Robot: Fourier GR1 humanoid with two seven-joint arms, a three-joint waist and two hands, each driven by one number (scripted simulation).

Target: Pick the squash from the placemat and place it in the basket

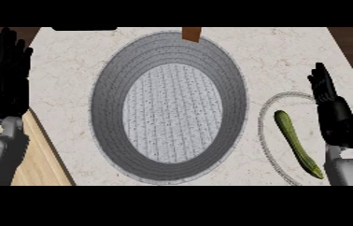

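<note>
A long green squash [298,143] lies at an angle on a round pale placemat [267,127] at the right of the counter. Just right of it my right hand [331,108] stands open, fingers straight and pointing up the view, not touching the squash. A large round grey basket [103,99] with a lighter woven bottom fills the middle of the counter and holds nothing. At the far left edge my left hand [14,75] rests open with its fingers up.
The counter is pale marble [289,57]. A wooden board [34,164] shows at the lower left corner under my left forearm. A small brown tag [192,33] sits at the basket's far rim.
</note>
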